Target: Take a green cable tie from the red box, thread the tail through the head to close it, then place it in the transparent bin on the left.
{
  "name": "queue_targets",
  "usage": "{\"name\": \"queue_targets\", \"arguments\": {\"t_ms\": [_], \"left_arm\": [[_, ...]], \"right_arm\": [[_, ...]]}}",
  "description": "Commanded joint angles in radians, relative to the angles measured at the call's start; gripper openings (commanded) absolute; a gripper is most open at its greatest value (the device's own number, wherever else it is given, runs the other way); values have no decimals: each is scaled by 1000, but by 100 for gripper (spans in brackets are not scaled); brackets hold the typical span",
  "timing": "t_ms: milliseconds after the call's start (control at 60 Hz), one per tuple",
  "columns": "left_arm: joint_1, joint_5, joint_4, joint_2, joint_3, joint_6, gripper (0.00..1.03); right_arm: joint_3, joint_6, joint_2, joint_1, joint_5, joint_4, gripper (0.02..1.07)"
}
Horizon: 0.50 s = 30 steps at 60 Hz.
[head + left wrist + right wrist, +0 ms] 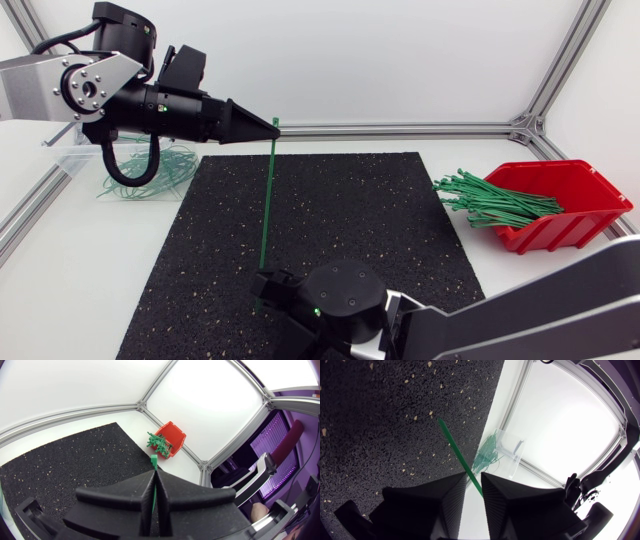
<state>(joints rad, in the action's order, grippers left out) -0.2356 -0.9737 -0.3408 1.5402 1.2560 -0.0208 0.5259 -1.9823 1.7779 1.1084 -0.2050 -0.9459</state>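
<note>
Progress: roughly a third done, by my read. The clear bin (70,158) on the left already has a tangle of green ties (150,175) in it. You have one cable tie (267,200) out of the box, but it's straight, so there's no loop yet. Threading and the drop in the bin are both left.

Your left end effector (268,128) is up above the far edge of the black mat (380,220), just beside the bin. It's clamped tight on the tie's top end, with no gap between the fingers (135,495). A short green stub, which looks like the head, pokes out ahead of the tips.

From there the tie runs straight down over the mat to your right end effector (268,288) at the near edge. That one is only slightly open. The strap passes through the slot with the pointed tail sticking out beyond the tips, and light shows beside the strap. I read it as a guide, not a pinch.

The red box (590,190) on the table's (90,290) right is full of spare ties (490,200).

Next, I'd say you need a firm hold on that tail before bending it to the head.
</note>
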Motion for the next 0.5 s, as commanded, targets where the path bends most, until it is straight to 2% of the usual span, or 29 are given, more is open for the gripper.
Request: {"name": "queue_targets", "arguments": {"t_ms": [0, 350, 483], "left_arm": [[-1, -3, -1, 17, 25, 25, 3], [-8, -3, -3, 17, 28, 25, 3], [-4, -3, -3, 18, 26, 25, 3]], "right_arm": [[-18, -12, 28, 11, 7, -5, 29], [-3, -10, 64, 27, 10, -5, 27], [2, -12, 66, 31, 10, -5, 22]]}}
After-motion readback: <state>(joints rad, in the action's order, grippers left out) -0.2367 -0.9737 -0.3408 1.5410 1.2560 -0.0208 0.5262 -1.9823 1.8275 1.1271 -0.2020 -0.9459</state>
